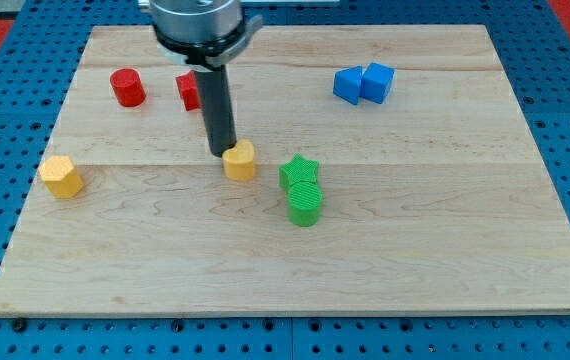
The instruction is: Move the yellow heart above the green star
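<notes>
The yellow heart (240,160) lies near the middle of the wooden board, left of the green star (299,172) and slightly higher in the view. My tip (221,152) rests just at the heart's upper left edge, touching or nearly touching it. A green cylinder (305,203) stands directly below the green star, touching it.
A red cylinder (127,87) and a red block (189,91), partly hidden by the rod, sit at the upper left. Two blue blocks (363,83) touch each other at the upper right. A yellow hexagon (61,176) lies near the board's left edge (35,180).
</notes>
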